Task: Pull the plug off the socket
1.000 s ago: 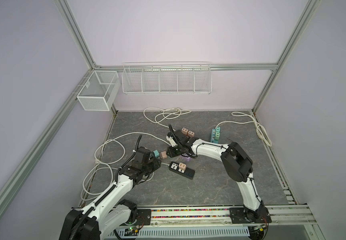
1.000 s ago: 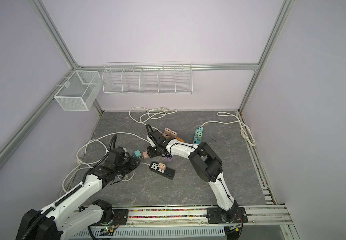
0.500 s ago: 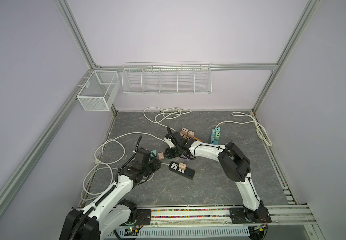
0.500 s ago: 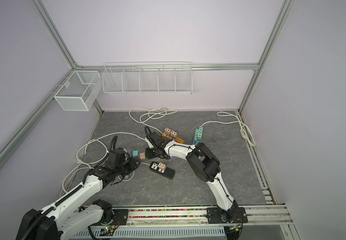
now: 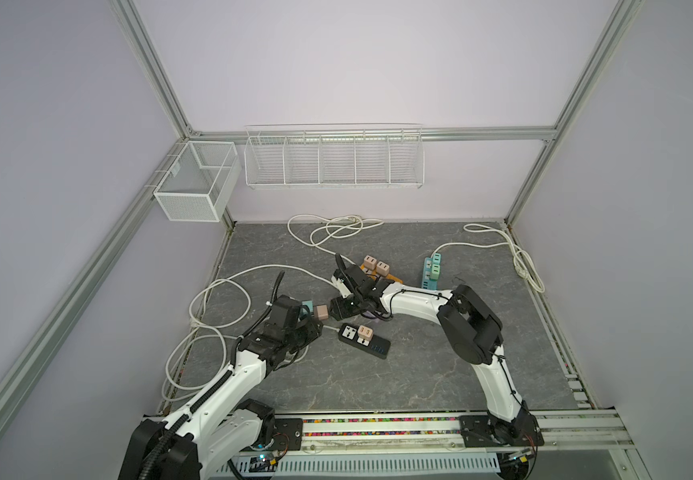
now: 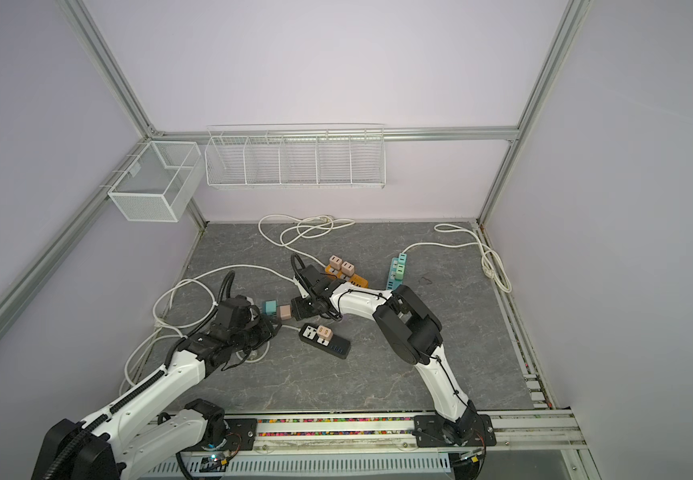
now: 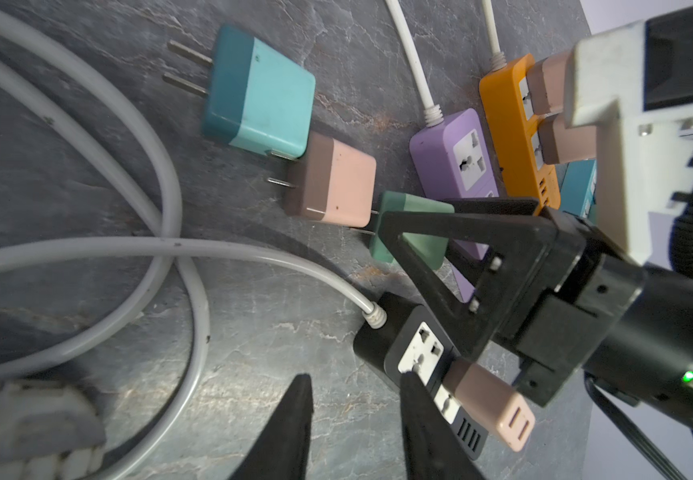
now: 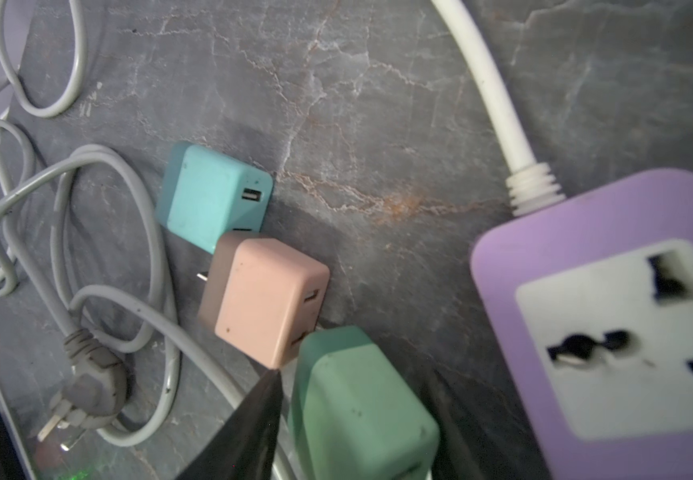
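Note:
A green plug [image 8: 361,415] lies on the grey table beside a loose pink plug [image 8: 270,299] and a loose teal plug [image 8: 216,195]. My right gripper [image 5: 334,309] straddles the green plug [image 7: 411,232], open, with a gap at its fingers [image 8: 253,415]. Next to it the purple power strip [image 8: 611,332] shows a bare socket. The black power strip [image 5: 363,340] carries one pink plug [image 7: 486,403]. My left gripper [image 7: 356,376] is open over bare table, with one fingertip [image 7: 409,376] at the black strip's socket face.
An orange strip [image 5: 378,272] with two pink plugs and a teal strip [image 5: 432,272] with plugs lie behind my right arm. White cables loop at the left [image 5: 220,307], back [image 5: 336,226] and right [image 5: 519,257]. Wire baskets [image 5: 332,160] hang on the back wall.
My right gripper has moved only slightly, beside the loose plugs. The left arm has not moved.

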Tool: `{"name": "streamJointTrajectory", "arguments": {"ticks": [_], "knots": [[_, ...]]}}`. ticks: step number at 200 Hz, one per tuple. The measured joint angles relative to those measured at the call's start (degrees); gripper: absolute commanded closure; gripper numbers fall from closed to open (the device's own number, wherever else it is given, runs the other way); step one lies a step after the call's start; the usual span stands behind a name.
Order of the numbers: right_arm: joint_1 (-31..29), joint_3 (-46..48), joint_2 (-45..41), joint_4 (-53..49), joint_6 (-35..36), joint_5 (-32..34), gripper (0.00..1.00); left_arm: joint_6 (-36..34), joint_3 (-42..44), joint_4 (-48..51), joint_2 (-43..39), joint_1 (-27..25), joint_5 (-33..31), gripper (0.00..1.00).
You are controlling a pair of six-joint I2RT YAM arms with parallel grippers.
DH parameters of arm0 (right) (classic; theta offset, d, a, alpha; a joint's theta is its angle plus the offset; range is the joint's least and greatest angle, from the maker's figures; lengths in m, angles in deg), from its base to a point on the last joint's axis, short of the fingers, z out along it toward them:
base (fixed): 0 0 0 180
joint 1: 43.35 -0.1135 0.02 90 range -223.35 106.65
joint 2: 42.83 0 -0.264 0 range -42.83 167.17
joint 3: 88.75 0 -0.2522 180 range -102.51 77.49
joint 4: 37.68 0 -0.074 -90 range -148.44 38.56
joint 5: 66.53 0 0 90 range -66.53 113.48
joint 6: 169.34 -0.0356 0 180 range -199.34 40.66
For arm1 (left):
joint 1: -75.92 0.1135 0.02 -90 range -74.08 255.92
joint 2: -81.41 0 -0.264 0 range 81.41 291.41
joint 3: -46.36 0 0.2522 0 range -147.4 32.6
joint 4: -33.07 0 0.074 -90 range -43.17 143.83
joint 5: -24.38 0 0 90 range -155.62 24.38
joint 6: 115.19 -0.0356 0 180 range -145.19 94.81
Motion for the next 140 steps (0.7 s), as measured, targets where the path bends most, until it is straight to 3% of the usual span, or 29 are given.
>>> {"name": "streamJointTrajectory", "arguments": {"ticks": [140], "knots": [[1.1,2.5,-13.6,-8.1,6.4,2.3,0.31,1.6,1.7,-1.3,-1.7,0.1,3.2,0.52]]}}
